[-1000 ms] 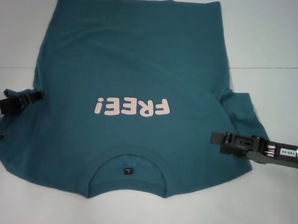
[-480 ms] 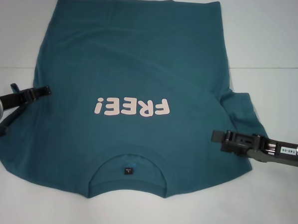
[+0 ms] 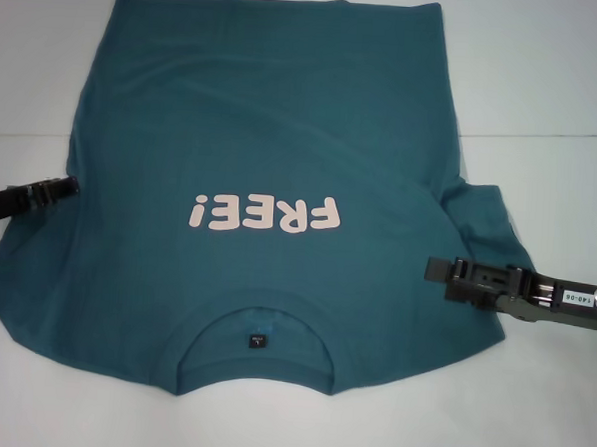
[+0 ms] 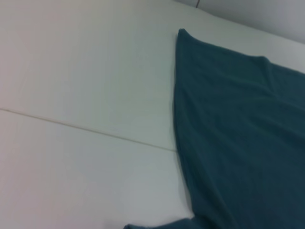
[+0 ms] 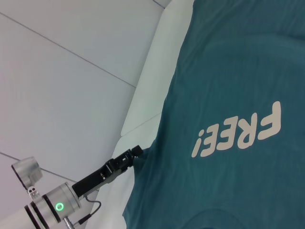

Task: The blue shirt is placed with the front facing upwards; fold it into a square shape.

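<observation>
The blue shirt (image 3: 263, 132) lies spread flat on the white table, front up. Its pale "FREE!" lettering (image 3: 266, 215) is in the middle and its collar (image 3: 259, 322) with a small dark label is at the near end. My left gripper (image 3: 72, 184) sits at the shirt's left edge, level with the lettering. The right wrist view shows that same left gripper (image 5: 137, 151) touching the shirt's (image 5: 228, 86) edge. My right gripper (image 3: 431, 270) reaches in over the right shoulder, just below the rumpled right sleeve (image 3: 484, 218). In the left wrist view only the shirt's (image 4: 238, 133) side and a hem corner appear.
The white table (image 3: 546, 86) runs beyond the shirt on both sides, with a thin seam line (image 3: 543, 137) crossing it. The same seam (image 4: 86, 129) shows in the left wrist view. The shirt's far hem lies close to the table's back.
My left gripper pushed right over the shirt's edge half a second ago and has now drawn back left to the edge. The right gripper and the shirt have hardly moved.
</observation>
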You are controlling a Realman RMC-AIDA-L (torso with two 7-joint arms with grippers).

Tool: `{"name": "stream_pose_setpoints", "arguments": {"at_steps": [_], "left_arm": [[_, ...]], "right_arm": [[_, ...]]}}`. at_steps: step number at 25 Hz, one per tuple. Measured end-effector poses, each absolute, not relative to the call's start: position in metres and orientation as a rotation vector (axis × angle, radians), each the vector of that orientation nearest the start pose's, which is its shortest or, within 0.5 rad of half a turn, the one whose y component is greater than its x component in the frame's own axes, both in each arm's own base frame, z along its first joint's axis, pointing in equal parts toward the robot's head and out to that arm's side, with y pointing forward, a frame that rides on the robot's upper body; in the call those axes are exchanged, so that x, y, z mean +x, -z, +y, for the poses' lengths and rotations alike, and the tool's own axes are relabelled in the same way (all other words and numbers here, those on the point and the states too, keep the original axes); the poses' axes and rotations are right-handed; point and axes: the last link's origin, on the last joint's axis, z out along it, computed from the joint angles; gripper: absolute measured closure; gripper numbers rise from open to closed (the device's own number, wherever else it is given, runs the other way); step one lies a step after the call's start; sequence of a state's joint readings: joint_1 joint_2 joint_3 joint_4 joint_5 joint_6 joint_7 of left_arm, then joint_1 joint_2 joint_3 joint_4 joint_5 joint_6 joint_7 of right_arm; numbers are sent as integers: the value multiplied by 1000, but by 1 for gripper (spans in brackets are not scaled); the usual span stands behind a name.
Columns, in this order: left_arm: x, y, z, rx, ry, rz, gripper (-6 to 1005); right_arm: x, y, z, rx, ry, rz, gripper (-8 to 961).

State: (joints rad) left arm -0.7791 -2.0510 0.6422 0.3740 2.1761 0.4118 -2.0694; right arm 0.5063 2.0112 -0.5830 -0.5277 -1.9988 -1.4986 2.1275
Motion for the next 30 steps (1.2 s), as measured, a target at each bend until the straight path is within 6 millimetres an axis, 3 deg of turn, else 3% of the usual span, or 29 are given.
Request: {"name": "stream_pose_setpoints", "arguments": {"at_steps": [17, 30], "left_arm": [[-317, -4, 445, -1694, 345, -1369, 65], [-321, -10, 448, -1599, 382, -1423, 66]], "right_arm": [[303, -16, 326, -2210, -897, 1814, 23], [303, -16, 324, -2214, -898, 1818, 23]]}}
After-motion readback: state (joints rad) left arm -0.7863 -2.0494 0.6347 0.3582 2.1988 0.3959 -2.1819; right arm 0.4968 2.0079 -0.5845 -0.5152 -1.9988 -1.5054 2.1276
